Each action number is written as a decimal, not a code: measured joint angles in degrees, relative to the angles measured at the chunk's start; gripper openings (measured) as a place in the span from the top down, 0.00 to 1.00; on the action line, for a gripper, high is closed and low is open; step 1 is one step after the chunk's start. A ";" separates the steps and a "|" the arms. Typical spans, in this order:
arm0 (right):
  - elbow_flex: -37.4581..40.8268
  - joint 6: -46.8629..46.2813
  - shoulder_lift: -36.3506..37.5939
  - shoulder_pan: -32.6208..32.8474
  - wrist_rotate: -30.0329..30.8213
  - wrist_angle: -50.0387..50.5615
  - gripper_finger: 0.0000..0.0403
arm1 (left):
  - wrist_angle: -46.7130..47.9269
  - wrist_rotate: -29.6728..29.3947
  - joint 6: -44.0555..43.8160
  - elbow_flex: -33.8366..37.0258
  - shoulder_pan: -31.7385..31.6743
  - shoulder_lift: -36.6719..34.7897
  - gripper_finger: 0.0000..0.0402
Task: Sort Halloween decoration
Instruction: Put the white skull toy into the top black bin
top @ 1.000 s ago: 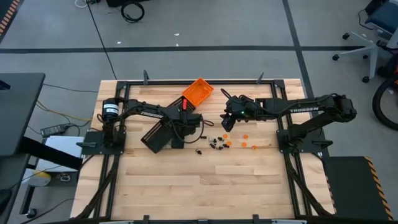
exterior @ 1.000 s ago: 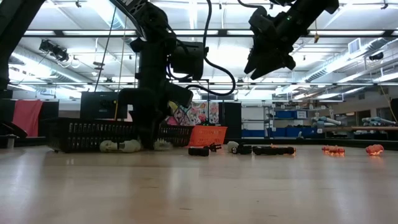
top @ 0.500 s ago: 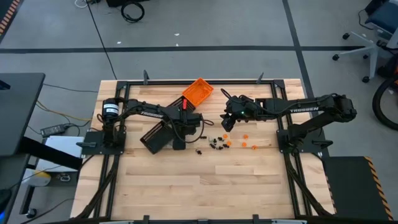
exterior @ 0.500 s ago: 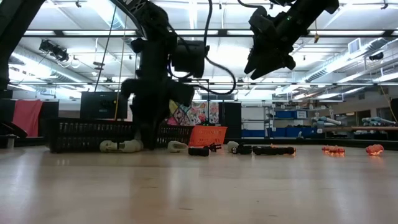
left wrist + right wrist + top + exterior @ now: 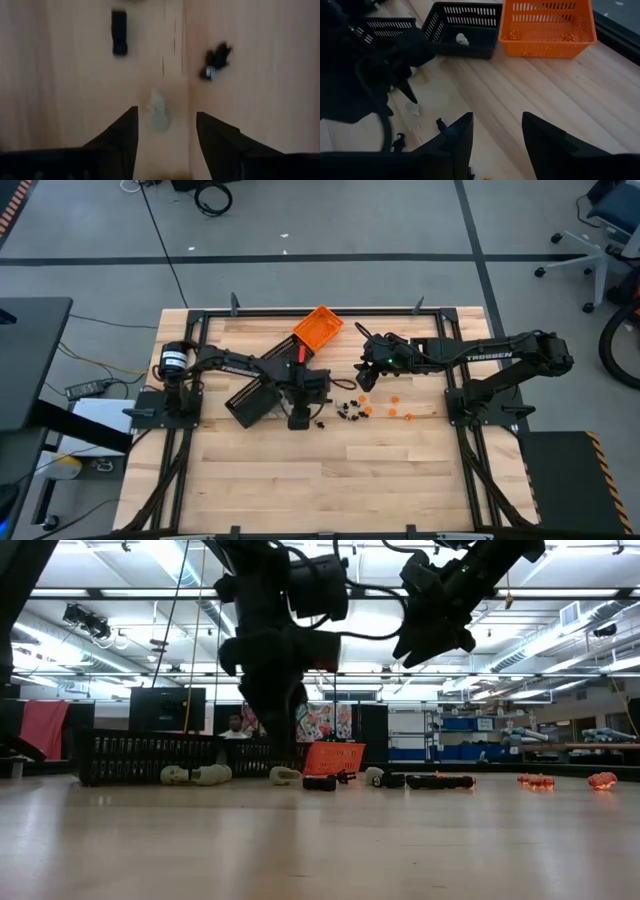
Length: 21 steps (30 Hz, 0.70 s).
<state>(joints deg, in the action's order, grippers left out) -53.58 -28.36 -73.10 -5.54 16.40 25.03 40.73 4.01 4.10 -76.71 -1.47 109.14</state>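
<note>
The Halloween decoration lies scattered mid-table: black trinkets (image 5: 348, 410), orange ones (image 5: 392, 405), and a whitish one (image 5: 157, 111) on the bare wood. My left gripper (image 5: 298, 420) hangs open, pointing steeply down. The whitish trinket sits on the table below the gap between its fingers, clear of them (image 5: 412, 107). A black trinket (image 5: 119, 32) and a black-and-white one (image 5: 216, 62) lie farther off. My right gripper (image 5: 362, 375) waits open, well above the table (image 5: 430, 640), with nothing between its fingers (image 5: 495, 125).
The orange tray (image 5: 318, 328) stands at the far edge with orange trinkets (image 5: 515, 34) inside. A black tray (image 5: 462, 27) beside it holds one whitish trinket (image 5: 462, 38), and another black tray (image 5: 250, 395) lies under my left arm. Bare wood stretches along the near side.
My left gripper has risen off the table and shifted toward the right and near edges, tipping as it went. The whitish trinket beside it slid a little to the right along the table and now lies free below it. My right arm has kept still.
</note>
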 joint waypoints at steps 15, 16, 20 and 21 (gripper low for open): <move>0.00 0.00 0.00 0.00 -0.02 0.31 0.57 | -5.77 -3.30 1.19 4.84 0.91 0.83 0.56; 0.00 0.00 0.00 0.00 -0.02 0.31 0.57 | -6.06 -3.30 1.15 5.35 0.91 0.83 0.56; 0.00 0.00 0.00 0.00 -0.02 0.33 0.57 | -6.91 -3.30 0.98 6.06 0.91 0.77 0.60; 0.00 0.00 0.00 0.00 -0.02 0.33 0.57 | -7.22 -3.30 0.97 6.03 0.91 0.76 0.61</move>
<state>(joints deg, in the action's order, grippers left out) -53.58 -28.36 -73.10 -5.54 16.38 25.36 33.51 0.71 5.07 -70.67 -0.56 109.91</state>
